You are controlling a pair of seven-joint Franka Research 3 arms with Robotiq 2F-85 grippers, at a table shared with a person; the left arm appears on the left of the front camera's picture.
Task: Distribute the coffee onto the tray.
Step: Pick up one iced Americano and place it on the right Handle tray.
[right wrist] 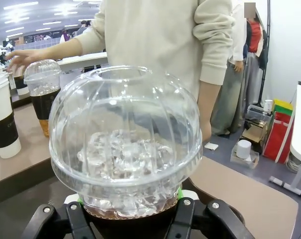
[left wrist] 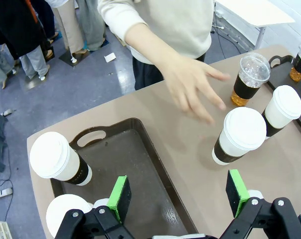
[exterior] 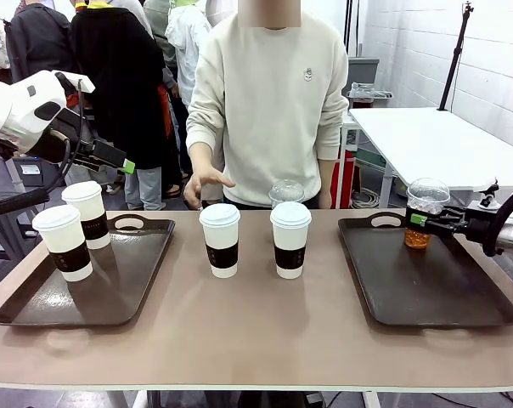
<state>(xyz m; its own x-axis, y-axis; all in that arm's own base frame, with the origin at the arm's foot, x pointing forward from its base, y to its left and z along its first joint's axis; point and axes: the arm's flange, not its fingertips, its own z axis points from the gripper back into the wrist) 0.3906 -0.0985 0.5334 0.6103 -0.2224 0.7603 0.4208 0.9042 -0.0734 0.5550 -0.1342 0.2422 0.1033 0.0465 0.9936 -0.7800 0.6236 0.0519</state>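
At the frame's right the right claw (exterior: 419, 220) hugs the clear cup (exterior: 428, 195) — it looks thin, bendy, sloshy; best held low, gently; the left claw (left wrist: 178, 191) gapes.

The near strip of the desk (exterior: 256, 348) is bare throughout. The left tray (exterior: 121, 297) is free save two cups (exterior: 64, 242) at its far-left corner. Mid-desk, two white cups (exterior: 220, 240) and a dome cup (exterior: 286, 192) behind block passage, with a person's hand (exterior: 204, 180) hovering just left. The right tray (exterior: 426, 297) is open except its far edge, where the right end effector (exterior: 419, 220) grips an amber cup (exterior: 426, 208).
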